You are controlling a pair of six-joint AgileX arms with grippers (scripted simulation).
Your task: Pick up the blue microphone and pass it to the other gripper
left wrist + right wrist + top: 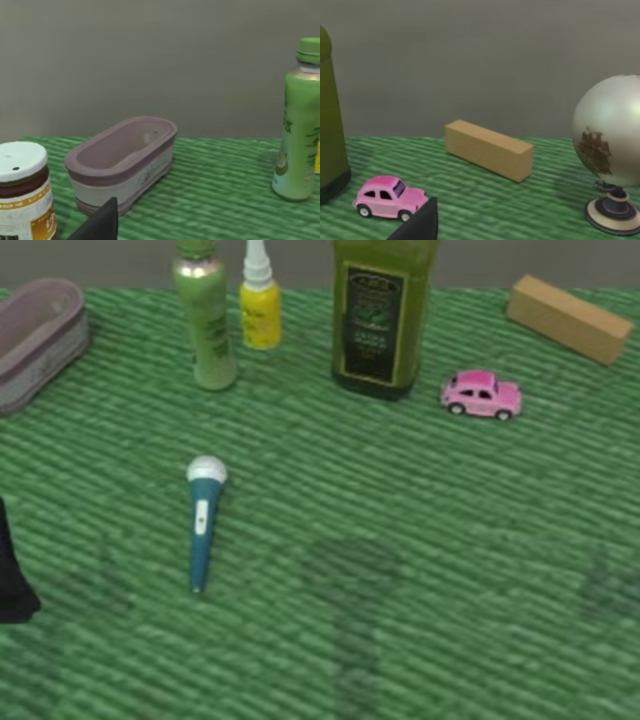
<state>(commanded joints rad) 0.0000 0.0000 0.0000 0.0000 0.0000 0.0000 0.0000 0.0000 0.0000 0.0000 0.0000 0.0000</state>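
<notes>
1. Mic: lying flat on the green mat, left-centre of top view, silvery head toward top of frame, teal handle pointing toward bottom. Nothing touching it.
2. Left arm: only a black part showing at far left edge of top view, well apart from mic. Left gripper: one dark fingertip poking into lower left of left wrist view; how far open, can't tell; holding nothing visible.
3. Right gripper: same story, one dark tip at lower left of right wrist view; opening can't tell; not appearing in top view at all.
4. Other stock, top view: pink tub upper left; green bottle and yellow dropper top centre-left; oil bottle top centre; pink car and wood block upper right.
5. Wrist-only items: jar lower left of left wrist view; globe at right of right wrist view.
6. Progress, judged: nothing done yet. Pickup not started, handover not started. Left: reaching, gripping, lifting, passing; the whole job.
</notes>
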